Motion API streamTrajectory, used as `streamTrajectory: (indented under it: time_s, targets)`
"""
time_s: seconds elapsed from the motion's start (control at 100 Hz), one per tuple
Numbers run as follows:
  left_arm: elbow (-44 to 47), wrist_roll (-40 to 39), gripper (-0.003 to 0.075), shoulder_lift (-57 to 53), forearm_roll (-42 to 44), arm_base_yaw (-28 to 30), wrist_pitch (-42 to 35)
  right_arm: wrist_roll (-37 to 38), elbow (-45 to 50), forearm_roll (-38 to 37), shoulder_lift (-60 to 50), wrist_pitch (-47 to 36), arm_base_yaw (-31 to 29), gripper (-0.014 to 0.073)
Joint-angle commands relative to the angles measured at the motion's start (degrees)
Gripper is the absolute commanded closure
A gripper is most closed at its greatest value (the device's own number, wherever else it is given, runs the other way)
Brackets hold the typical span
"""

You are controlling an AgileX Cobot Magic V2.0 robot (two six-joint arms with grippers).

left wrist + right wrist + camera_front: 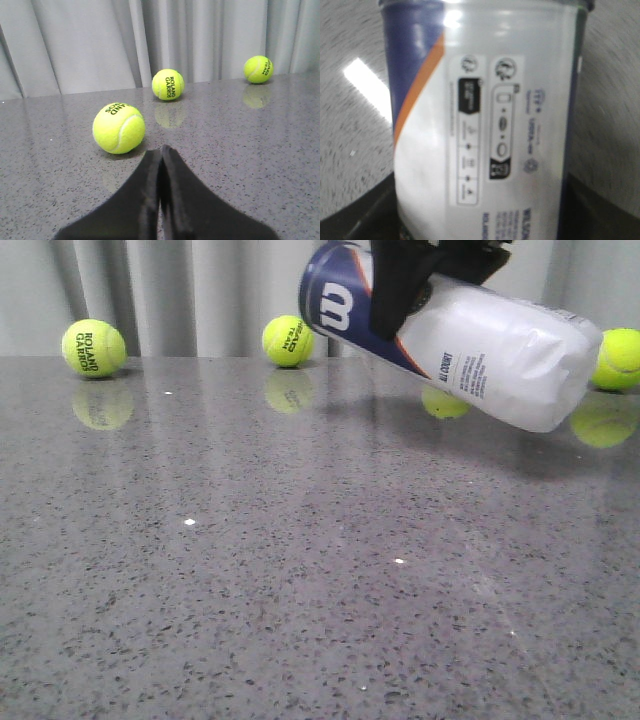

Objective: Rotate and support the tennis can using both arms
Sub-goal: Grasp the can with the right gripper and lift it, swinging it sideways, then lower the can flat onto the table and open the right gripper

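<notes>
Table (250,590): grey speckled stone, glossy; nothing lies on its near part in the front view.
My left gripper (160,165): seen only from its own wrist camera; my two black fingers are pressed together with nothing between them, hanging low over the table.
Nearest ball to my left gripper (119,128): a yellow-green tennis ball resting on the table just beyond my fingertips, slightly to one side.
Tennis can (455,335): lifted clear of the table on the right side of the scene, tilted; its navy end with the white "W" points up and left, its white end hangs lower to the right. From my right wrist camera the can (485,115) fills the frame, showing navy, an orange stripe and white label print.
My right gripper (405,290): black, coming down from above and clamped on the tennis can near its navy end.
Far left ball (94,348): on the table by the curtain, printed "ROLAND GARROS".
Far middle ball (288,341): at the table's far edge, just left of the can's navy end.
Balls behind the can: one (444,402) is hidden, with only its reflection showing under the can, another (619,358) sits at the far right.
Curtain (170,295): pale grey folds behind the table.
</notes>
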Motion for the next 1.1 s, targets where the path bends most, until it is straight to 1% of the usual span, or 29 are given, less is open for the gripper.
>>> streamTrajectory:
  time_s: [0.0,0.05,0.26,0.38,0.94,1.04,1.09]
  targets:
    - [2.5,-0.2,0.074,-1.9,-0.4,0.3,-4.2,-12.3,-1.8,0.7,-3.0,-0.3,2.2,0.022]
    - [2.5,-0.2,0.074,-1.9,-0.4,0.3,-4.2,-18.0,-1.8,0.7,-3.0,-0.1,3.4,0.022]
    - [2.5,-0.2,0.074,-1.9,-0.4,0.3,-4.2,-35.1,-1.7,0.7,-3.0,0.1,7.3,0.022]
    - [2.5,-0.2,0.074,-1.9,-0.4,0.3,-4.2,-41.0,-1.7,0.6,-3.0,1.1,8.4,0.022]
    - [2.5,-0.2,0.074,-1.9,-0.4,0.3,-4.2,-41.4,-1.7,-0.4,2.2,1.0,8.4,0.022]
    - [2.5,-0.2,0.074,-1.9,-0.4,0.3,-4.2,-39.6,-1.7,-0.4,2.6,0.3,8.4,0.0218]
    - [2.5,-0.2,0.074,-1.9,-0.4,0.3,-4.2,-38.6,-1.7,-0.4,2.9,0.3,8.4,0.0197]
